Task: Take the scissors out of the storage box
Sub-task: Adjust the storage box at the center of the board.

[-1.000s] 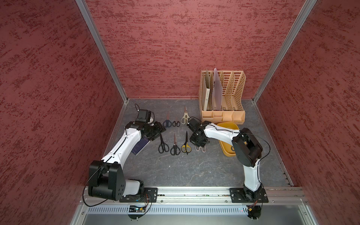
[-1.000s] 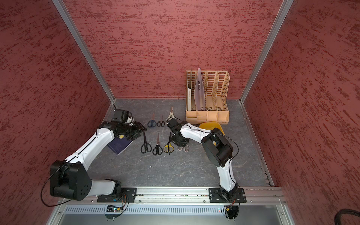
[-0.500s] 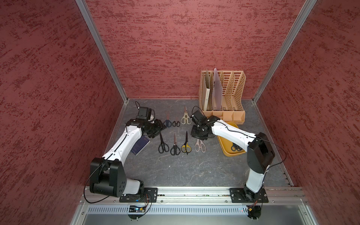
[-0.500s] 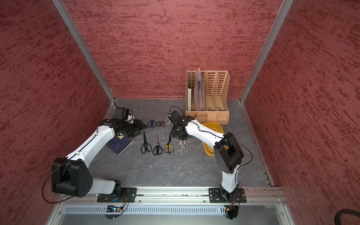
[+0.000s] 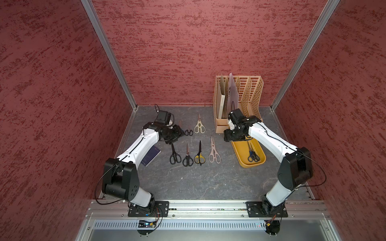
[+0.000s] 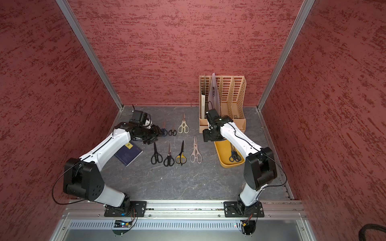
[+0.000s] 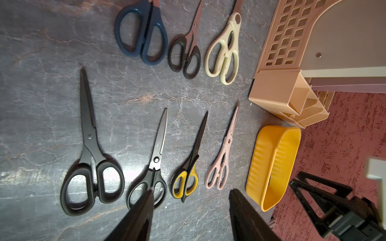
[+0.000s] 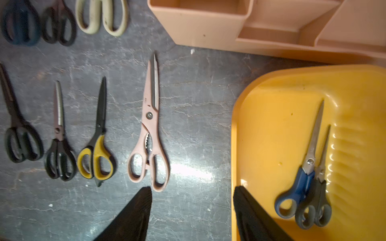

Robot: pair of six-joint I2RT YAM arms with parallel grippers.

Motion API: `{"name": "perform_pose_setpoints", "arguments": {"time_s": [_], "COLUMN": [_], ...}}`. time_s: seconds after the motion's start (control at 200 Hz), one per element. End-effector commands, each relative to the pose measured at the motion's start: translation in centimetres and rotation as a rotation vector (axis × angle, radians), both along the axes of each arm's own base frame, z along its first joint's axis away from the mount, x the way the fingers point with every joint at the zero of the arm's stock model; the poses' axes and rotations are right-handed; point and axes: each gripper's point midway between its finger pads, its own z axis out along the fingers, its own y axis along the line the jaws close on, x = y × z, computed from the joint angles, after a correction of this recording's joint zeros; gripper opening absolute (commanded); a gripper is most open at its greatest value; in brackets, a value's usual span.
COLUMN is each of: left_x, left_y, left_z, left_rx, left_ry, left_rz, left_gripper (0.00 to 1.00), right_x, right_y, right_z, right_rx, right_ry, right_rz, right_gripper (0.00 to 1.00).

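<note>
While my right hand stands wide, empty, I judge the blue-handled steel scissors stiff, slick: grasp the pivot.

Box glossy yellow plastic. Scissors inside it: metal blades, plastic handles. Tabletop grey stone-look, slight sheen. Organizer beside box matt tan plastic.

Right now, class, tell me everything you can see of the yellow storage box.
The storage box is a shallow, glossy yellow plastic tray with rounded corners and a ribbed inner wall. It sits flat on the grey table, just in front of the tan file organizer. Inside lie two scissors, handles touching: a blue-handled pair and a grey-handled pair.
</note>
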Motion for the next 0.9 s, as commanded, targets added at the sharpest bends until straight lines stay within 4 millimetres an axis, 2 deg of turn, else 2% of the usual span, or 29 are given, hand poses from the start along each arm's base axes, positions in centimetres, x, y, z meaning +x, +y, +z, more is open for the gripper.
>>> {"name": "perform_pose_setpoints", "arguments": {"time_s": [0.0,0.361,0.551,0.646,0.761,0.892], "left_x": [0.1,-1.8,-2.1,-2.0,-1.8,-1.5], "left_y": [-0.2,0.5,0.7,0.7,0.5,0.3], "left_z": [0.5,0.0,-0.1,0.0,0.1,0.3], "left_rx": [0.022,0.041,0.05,0.049,0.045,0.046], "left_ry": [-0.017,-0.002,0.004,0.002,0.001,-0.005], "left_rz": [-0.011,0.021,0.022,0.023,0.023,0.013], "left_gripper": [0.61,0.61,0.61,0.61,0.61,0.61], "right_x": [-0.5,0.4,0.0,-0.2,-0.7,-1.4], "right_y": [-0.4,-4.2,-5.8,-6.6,-8.7,-12.0], "right_z": [-2.1,-4.1,-6.5,-7.1,-7.3,-7.5], "right_rx": [-0.032,-0.15,-0.168,-0.155,-0.174,-0.212], "right_ry": [0.041,0.019,0.084,0.104,0.12,0.138], "right_rz": [0.038,-0.07,-0.131,-0.188,-0.281,-0.387], "right_gripper": [0.64,0.51,0.39,0.23,0.19,0.18]}}
